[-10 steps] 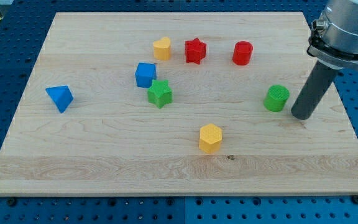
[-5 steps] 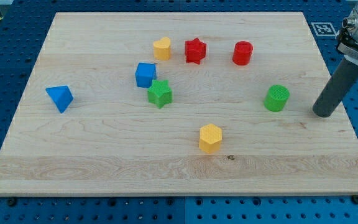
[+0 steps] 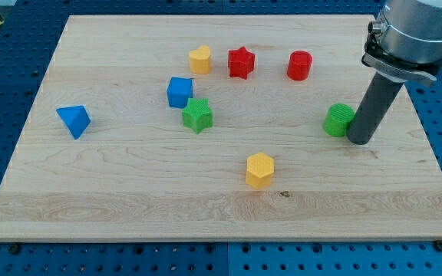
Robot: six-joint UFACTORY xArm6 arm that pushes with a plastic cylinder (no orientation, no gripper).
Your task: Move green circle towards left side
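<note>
The green circle point(image 3: 338, 120) stands on the wooden board point(image 3: 129, 184) at the view's right. My tip point(image 3: 360, 139) is down on the board right against the green circle's right side, touching it or nearly so. The dark rod rises from the tip up to the view's top right and hides the circle's right edge.
A green star point(image 3: 197, 115) and a blue cube point(image 3: 179, 92) sit close together left of centre. A yellow heart-like block point(image 3: 199, 59), a red star point(image 3: 241, 62) and a red cylinder point(image 3: 300, 66) line the top. A yellow hexagon point(image 3: 259, 169) and a blue triangle point(image 3: 74, 120) lie apart.
My tip swung to the right over the board, then came back left and now sits against the green circle's right side. The circle has barely shifted.
</note>
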